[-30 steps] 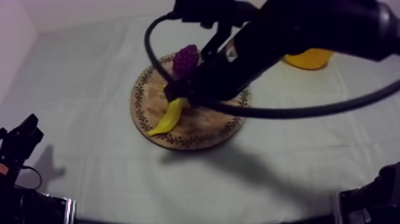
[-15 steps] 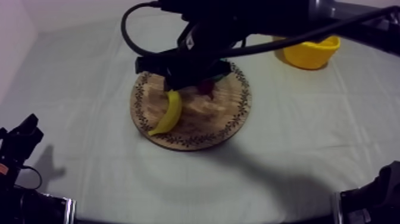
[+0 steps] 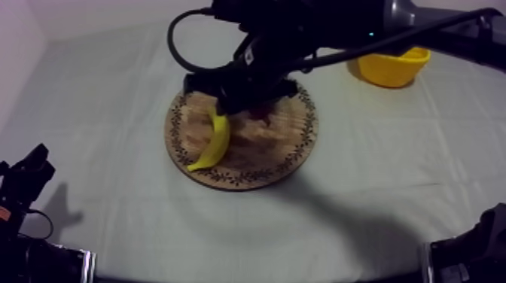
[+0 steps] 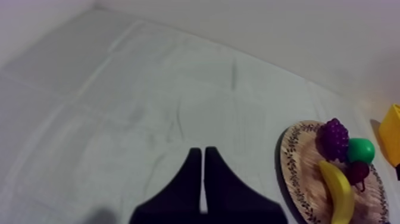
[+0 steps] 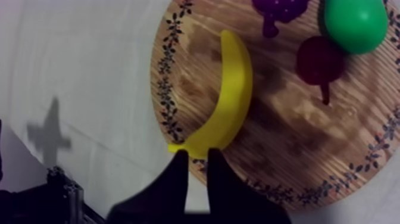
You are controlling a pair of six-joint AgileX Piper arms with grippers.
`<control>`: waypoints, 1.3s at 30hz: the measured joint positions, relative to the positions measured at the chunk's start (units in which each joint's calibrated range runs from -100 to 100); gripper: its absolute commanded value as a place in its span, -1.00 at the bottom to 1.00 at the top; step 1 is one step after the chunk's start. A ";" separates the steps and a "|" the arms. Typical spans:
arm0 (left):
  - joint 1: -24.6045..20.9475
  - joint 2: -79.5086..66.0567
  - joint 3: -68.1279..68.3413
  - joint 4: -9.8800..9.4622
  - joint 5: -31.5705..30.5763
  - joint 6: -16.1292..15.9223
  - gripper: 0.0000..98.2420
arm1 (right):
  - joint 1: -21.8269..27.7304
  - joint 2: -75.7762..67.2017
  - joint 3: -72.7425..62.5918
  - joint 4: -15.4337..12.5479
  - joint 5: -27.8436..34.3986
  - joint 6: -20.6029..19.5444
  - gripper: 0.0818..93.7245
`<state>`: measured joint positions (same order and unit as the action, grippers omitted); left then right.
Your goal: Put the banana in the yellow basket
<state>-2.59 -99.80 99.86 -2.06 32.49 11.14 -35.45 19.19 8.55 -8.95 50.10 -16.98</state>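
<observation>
A yellow banana (image 3: pixel 213 143) lies on the left part of the round wooden board (image 3: pixel 278 162), one end by the patterned rim. My right gripper (image 3: pixel 224 105) reaches in from the upper right and hovers over the banana's far end. In the right wrist view its fingers (image 5: pixel 180 173) stand slightly apart with nothing between them, just short of the banana (image 5: pixel 232 101). Here my right gripper (image 5: pixel 197 170) is nearly shut. The yellow basket (image 3: pixel 390 66) stands at the back right. My left gripper (image 3: pixel 26 181) rests low at the left, and its wrist view shows the left gripper (image 4: pixel 203 161) shut.
On the board (image 5: pixel 286 143) beside the banana lie purple grapes (image 5: pixel 280 9), a green pear (image 5: pixel 356 21) and a small red fruit (image 5: pixel 321 59). Bare cloth surrounds the board on all sides, and the right arm spans the space between board and basket.
The right arm has shifted a little and still reaches over the back of the board. The banana has stayed put. The left arm has not moved.
</observation>
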 measured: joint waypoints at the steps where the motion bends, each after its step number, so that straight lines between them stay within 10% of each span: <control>1: 0.00 0.00 0.00 0.00 0.00 0.00 -1.00 | 0.00 0.07 0.39 0.05 -0.28 0.08 -0.75; 12: 0.00 0.00 0.00 0.00 0.00 0.00 -1.00 | -0.11 0.54 1.26 2.98 -3.62 -2.39 -0.75; 18: 0.00 0.00 0.00 0.00 0.00 0.00 -1.00 | -0.97 0.54 2.55 3.75 -5.02 -1.79 -0.11; 25: 0.00 0.00 0.00 0.00 0.00 0.00 -1.00 | -0.56 0.41 3.28 3.07 -5.87 -0.14 0.06; 39: 0.00 0.00 0.00 0.00 0.00 0.00 -1.00 | 0.83 0.21 2.92 1.12 -4.37 1.98 0.07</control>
<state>-2.59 -99.80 99.86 -2.06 32.49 11.14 -34.62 19.40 11.47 -7.83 45.73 -15.00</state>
